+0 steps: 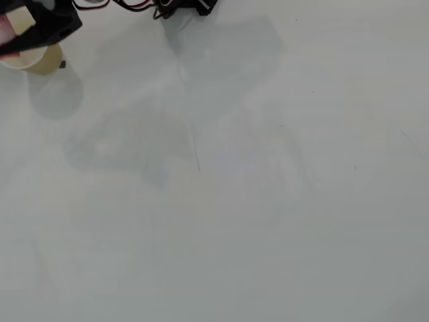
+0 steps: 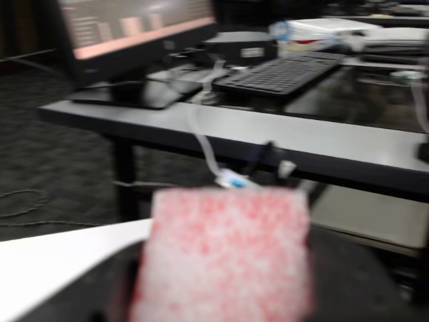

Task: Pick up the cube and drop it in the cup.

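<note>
Overhead view: the black two-finger gripper (image 1: 20, 30) sits at the extreme 10 o'clock corner of the white table (image 1: 234, 201), partly cut off by the picture's edge. Between its dark parts a small pinkish-red and whitish block, the cube (image 1: 8, 27), is visible; the gripper is closed around it and holds it above the table surface. Directly beneath and touching the gripper's outline in this view is the beige paper cup (image 1: 39, 60), upright, its white inside and round rim partly covered by the gripper. The cup casts a soft grey shadow toward 6 o'clock. At 12 o'clock along the top edge lie black and red cables (image 1: 134, 5) and a black part of the arm base (image 1: 201, 7).

Wrist view: the cube (image 2: 224, 258) fills the lower centre, blurred, its face whitish with red speckling, with dark gripper parts flanking it at 3 and 9 o'clock. A strip of the white table (image 2: 47, 265) shows at 8 o'clock. Behind, at 12 o'clock, stands a grey desk (image 2: 268, 134) carrying a black keyboard (image 2: 281, 74) and a dark monitor (image 2: 134, 30).
</note>
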